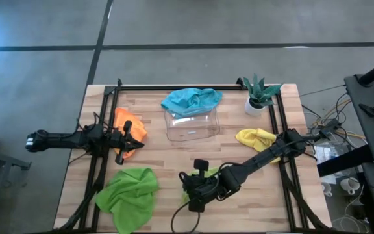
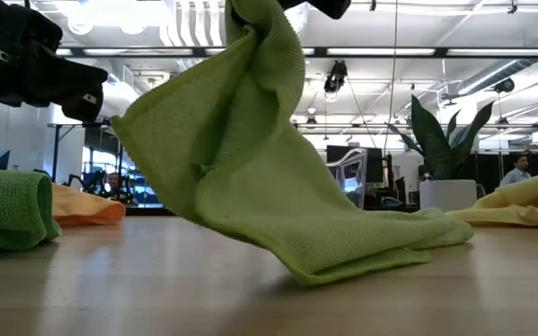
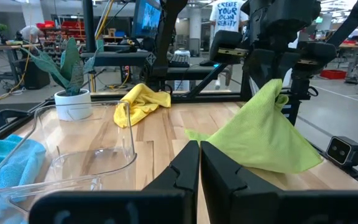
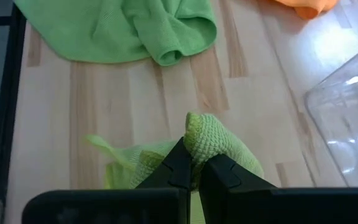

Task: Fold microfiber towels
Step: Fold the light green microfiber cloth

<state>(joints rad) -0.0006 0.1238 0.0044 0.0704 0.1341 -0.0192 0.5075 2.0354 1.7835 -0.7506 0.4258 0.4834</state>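
My right gripper [image 1: 197, 190] is shut on a lime green towel [image 2: 250, 159] near the table's front middle, and the towel rises in a tent shape. My left gripper [image 3: 199, 163] is shut and empty. It hovers over the right edge of the orange towel [image 1: 127, 123] at the table's left. A second lime green towel [image 1: 130, 195] lies crumpled at the front left. The teal towel [image 1: 190, 99] lies over the far rim of the clear tray [image 1: 193, 127]. The yellow towel [image 1: 255, 137] lies bunched at the right. My right gripper pinches a bunched-up fold of the lime green towel [image 4: 201, 134] between its two fingers, coming from above and pointing down. The towel hangs below the fingers, spreading out, and its lower end [image 2: 372, 254] rests on the table.
A potted plant [image 1: 260, 96] in a white pot stands at the far right corner. Black frame rails [image 1: 102, 162] run along the table's left, right and far sides. Bare wood lies between the tray and the held towel.
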